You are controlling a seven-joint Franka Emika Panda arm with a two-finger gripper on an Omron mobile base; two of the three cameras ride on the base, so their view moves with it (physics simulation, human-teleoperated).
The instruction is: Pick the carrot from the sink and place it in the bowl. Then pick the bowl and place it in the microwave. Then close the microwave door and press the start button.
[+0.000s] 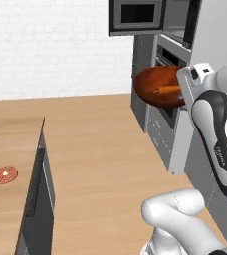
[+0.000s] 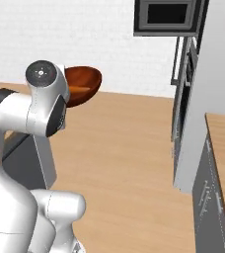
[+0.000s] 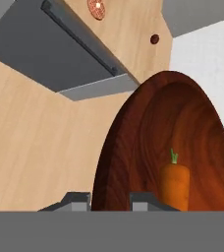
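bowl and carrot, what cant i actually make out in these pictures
- Glossy reddish-brown wooden bowl: hand view cuts off its near rim at the bottom; right base view hides its left part behind the arm.
- Small orange carrot: lower end cut off in the hand view; a thin sliver in the right base view.
- Gripper: fingertips straddle the bowl's rim, their contact is cut off.
- Grey microwave: cropped by the top edge in both base views.

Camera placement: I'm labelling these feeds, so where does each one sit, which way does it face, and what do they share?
Left base view: behind the arm's left, facing forward at the microwave; the arm rises at lower right, holding the bowl.
Right base view: behind the arm's right, facing forward; the arm rises at lower left.
Hand view: on the hand, looking along the gripper, closed on the bowl's rim; the carrot lies inside.
Shared: all show the bowl; both base views the microwave.
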